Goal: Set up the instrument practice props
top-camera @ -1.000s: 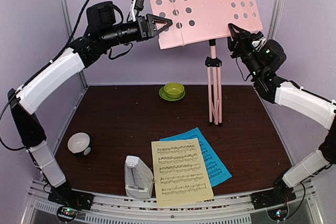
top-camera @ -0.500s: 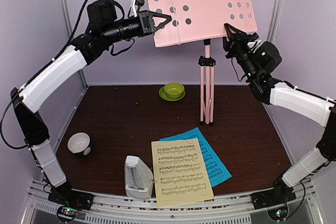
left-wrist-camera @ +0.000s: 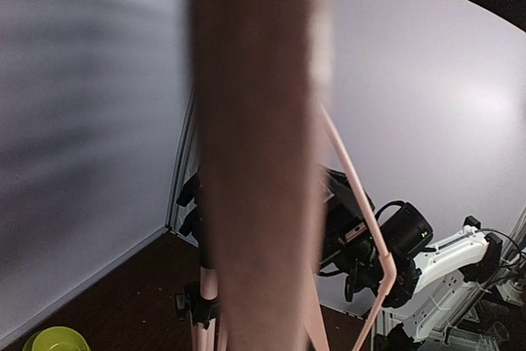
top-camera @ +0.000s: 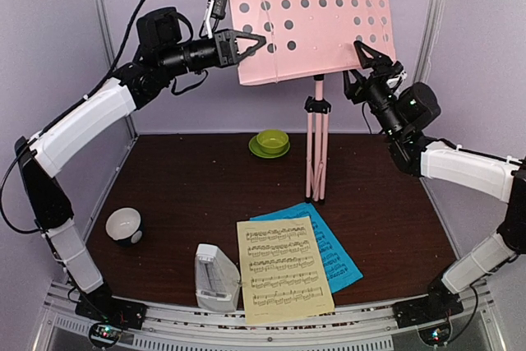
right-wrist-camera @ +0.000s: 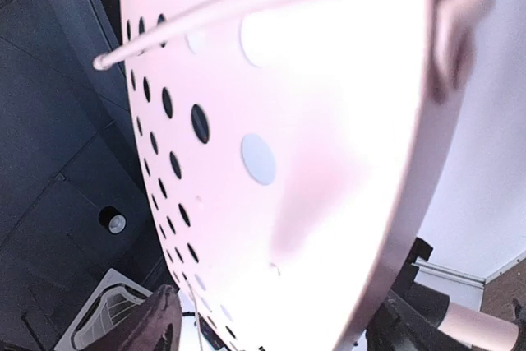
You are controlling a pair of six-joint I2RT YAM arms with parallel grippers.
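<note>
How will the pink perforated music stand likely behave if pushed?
Probably tippy: the pink perforated music stand carries a wide panel on thin legs drawn close together. Likely stiff: the panel looks flat though the left tool pinches only one edge.

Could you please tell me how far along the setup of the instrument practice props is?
Done: the pink music stand is upright, feet on the table. In hand: the left gripper is clamped on its left edge; the right gripper is open at the right edge. Left: the yellow page and blue page lie flat, not on the stand; the metronome sits beside them.
</note>
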